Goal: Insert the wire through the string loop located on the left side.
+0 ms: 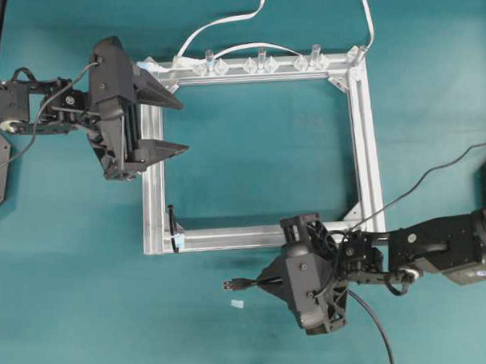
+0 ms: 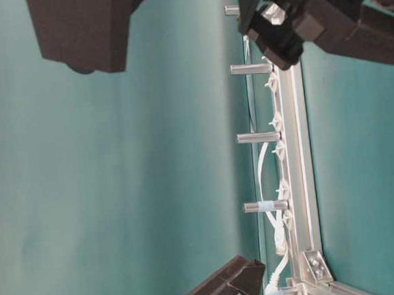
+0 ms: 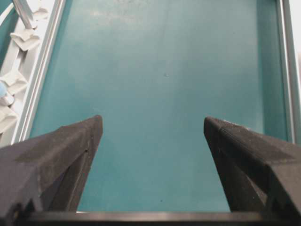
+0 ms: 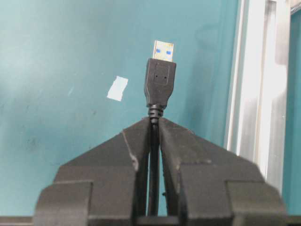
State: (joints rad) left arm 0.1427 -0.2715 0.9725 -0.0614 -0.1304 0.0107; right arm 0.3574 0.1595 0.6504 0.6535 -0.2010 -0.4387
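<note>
Black cable pinched between the closed jaws of the right gripper point(image 4: 155, 129): the wire point(image 4: 160, 84) runs up the slot between the two fingers, and its plug stands clear just past the fingertips, metal tongue with blue insert leading. The clamp sits on the thin cable right behind the strain relief, not on the plug body.

Seen from overhead, the right gripper point(image 1: 270, 284) holds the wire level, long axis roughly parallel to the bottom rail of the aluminium frame point(image 1: 360, 130), plug tip point(image 1: 230, 284) pointing toward the left of the view. The plug is outside the frame, just below the bottom rail. The slack trails back past the right arm and off the lower edge.

The string loop point(image 1: 172, 224) stands at the frame's lower-left corner, a bit of light-blue tape at its base. Plug and loop are near each other but apart; nothing has entered the loop.

Left gripper point(image 1: 169, 125): jaws spread wide, holding nothing, hovering over the frame's left rail above the loop.

A small white scrap point(image 4: 117, 88) lies on the teal mat beside the plug.

Status (judgement): pickup and grasp done; approach to the loop, alignment and threading all remain. The tip probably needs to go further left and be turned to face the loop opening.
</note>
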